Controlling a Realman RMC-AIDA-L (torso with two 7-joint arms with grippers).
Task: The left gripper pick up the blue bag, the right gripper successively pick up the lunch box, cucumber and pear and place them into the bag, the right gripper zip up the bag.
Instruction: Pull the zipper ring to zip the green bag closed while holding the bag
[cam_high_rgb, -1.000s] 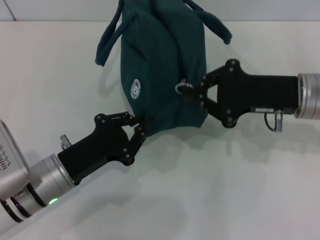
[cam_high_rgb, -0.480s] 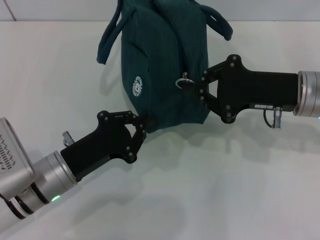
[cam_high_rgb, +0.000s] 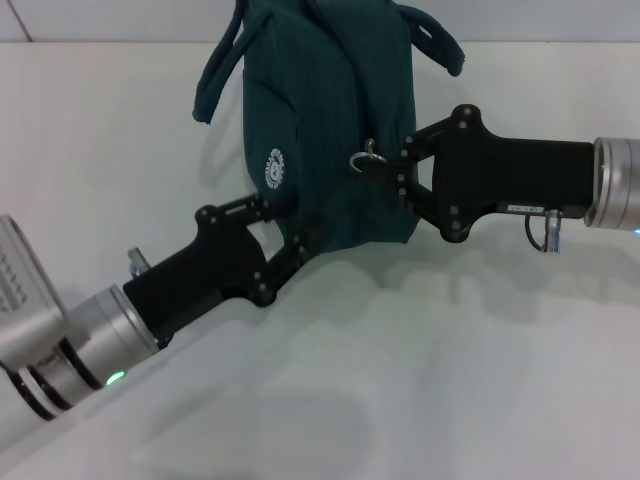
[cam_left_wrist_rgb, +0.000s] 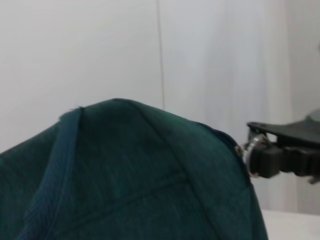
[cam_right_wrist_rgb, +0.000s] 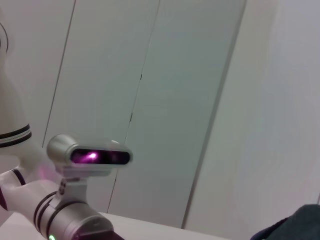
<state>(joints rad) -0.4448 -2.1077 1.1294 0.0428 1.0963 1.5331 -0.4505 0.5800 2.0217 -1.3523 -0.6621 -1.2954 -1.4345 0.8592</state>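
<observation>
- Between the two grippers, the blue bag (cam_high_rgb: 325, 120) stands on the white table (cam_high_rgb: 450, 380), with its near bottom corner right at the left gripper (cam_high_rgb: 300, 222) and its zipper side right at the right gripper (cam_high_rgb: 385, 172).
- One left finger (cam_high_rgb: 272, 206) lies along the bag's near face, and the other finger (cam_high_rgb: 298, 250) reaches in front of the bag's bottom edge.
- The left fingers are spread apart, with the bag's corner between them. It looks like they touch the cloth, but the view does not make this sure.
- The right gripper comes in from the bag's far side from the left one, and its fingers are pressed together on the zipper pull ring (cam_high_rgb: 366, 158).
- In the left wrist view, the same metal ring (cam_left_wrist_rgb: 251, 155) sits at the bag's (cam_left_wrist_rgb: 125, 185) edge, held by the black tips of the right gripper (cam_left_wrist_rgb: 265, 159).
- Two carry straps (cam_high_rgb: 215, 75) hang off the top of the bag, one past the left gripper and one above the right gripper.
- A small round white logo (cam_high_rgb: 273, 168) shows on the bag's face, just above the left fingers.
- The right wrist view shows mostly a pale wall, the left arm's wrist camera with a pink light, and a dark bit of the bag (cam_right_wrist_rgb: 295, 225) in one corner.
</observation>
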